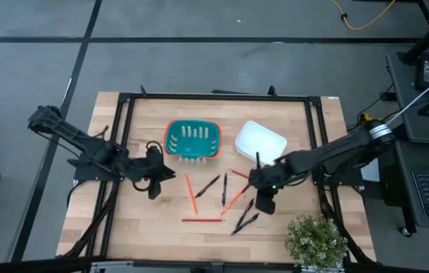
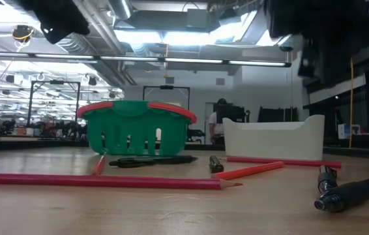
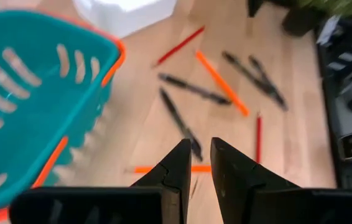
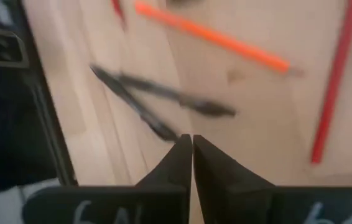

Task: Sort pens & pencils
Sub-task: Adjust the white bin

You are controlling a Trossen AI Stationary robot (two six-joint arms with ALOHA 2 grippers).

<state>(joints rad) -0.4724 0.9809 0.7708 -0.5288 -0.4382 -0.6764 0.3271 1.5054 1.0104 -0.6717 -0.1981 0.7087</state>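
Grey floor, bright ceiling lights

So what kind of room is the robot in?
Probably a robotics lab or workshop: bare pipes and strip lights on the ceiling, metal frames behind, and a wooden table with two robot arms.

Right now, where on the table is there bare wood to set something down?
Bare wood lies along the near edge left of the plant, and beside the left end effector, left of the teal basket. It is crowded between the pencils and pens, below the white bin and the right end effector.
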